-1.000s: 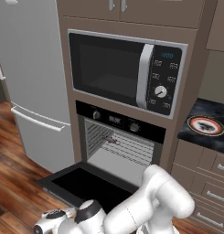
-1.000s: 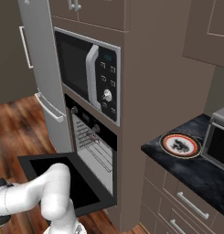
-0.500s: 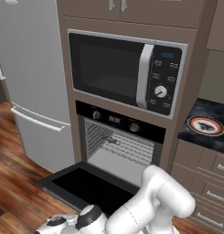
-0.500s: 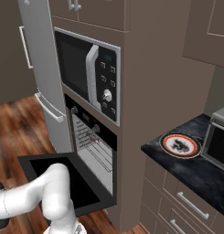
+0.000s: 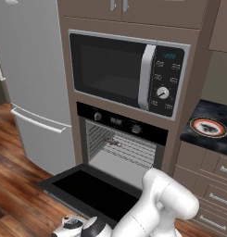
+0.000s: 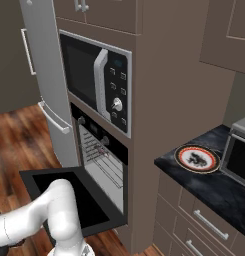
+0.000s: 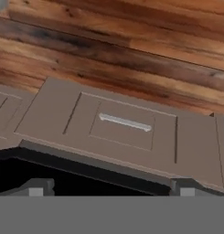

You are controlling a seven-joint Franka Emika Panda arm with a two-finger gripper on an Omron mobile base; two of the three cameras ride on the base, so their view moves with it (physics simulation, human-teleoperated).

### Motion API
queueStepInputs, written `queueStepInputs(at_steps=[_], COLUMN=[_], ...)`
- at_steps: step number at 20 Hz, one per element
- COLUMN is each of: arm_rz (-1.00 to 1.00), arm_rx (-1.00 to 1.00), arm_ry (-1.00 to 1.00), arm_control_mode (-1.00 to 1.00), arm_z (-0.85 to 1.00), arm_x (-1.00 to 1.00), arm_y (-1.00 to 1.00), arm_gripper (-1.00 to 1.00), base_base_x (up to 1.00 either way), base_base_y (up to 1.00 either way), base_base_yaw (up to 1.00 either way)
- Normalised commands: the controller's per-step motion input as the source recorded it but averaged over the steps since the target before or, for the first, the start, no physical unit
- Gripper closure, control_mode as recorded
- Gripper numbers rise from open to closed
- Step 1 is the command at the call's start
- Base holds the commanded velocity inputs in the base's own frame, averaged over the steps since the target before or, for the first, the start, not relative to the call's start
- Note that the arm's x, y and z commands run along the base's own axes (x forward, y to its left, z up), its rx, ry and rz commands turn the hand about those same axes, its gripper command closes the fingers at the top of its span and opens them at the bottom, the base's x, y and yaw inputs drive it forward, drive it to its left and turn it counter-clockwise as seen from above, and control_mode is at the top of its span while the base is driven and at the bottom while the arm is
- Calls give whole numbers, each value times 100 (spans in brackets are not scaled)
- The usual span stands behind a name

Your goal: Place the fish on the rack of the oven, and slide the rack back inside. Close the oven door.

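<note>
- While the oven door (image 5: 94,194) hangs fully open and lies flat above the wood floor (image 5: 13,185), the arm (image 5: 156,208) bends low in front of it.
- The oven (image 5: 124,139) sits in a brown cabinet column, under the microwave (image 5: 126,71), and its black control strip has knobs and a small display.
- Inside the oven, the rack (image 5: 122,147) is a silver wire grid; it sits within the cavity, and in the right base view (image 6: 101,157) it shows as thin bars behind the open door (image 6: 69,197).
- A small dark thing lies on the rack near its left part; it is the fish.
- The plate (image 5: 208,127) with the red and black rim rests on the dark counter (image 5: 205,139) to the right of the oven, well apart from the rack.
- On this plate there is a small dark shape, its printed design, and it lies about in the middle of the plate (image 6: 180,156).
- A grey fridge (image 5: 27,83) stands to the left of the oven column.
- The gripper (image 7: 109,188) has its two tips far apart and nothing is between them.
- In the hand view, the fingertips (image 7: 36,186) rise at the bottom, and beyond them are a brown drawer front with a silver handle (image 7: 125,122) and the floor (image 7: 131,50).
</note>
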Motion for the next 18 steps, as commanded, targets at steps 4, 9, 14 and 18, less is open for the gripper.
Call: queueStepInputs(at_steps=[4, 9, 14, 18], arm_rz=[-27, -34, -39, -32], arm_rx=[-3, -12, -15, -24], arm_ry=[-33, -38, -30, -24], arm_control_mode=[-100, -100, -100, -100], arm_z=[-100, -89, 19, 74], arm_x=[82, 47, -5, 0], arm_y=[-22, -43, -82, -88], arm_gripper=[-100, -100, -100, -100], base_base_x=[0, 0, 0, 0], base_base_y=[0, 0, 0, 0], base_base_yaw=[0, 0, 0, 0])
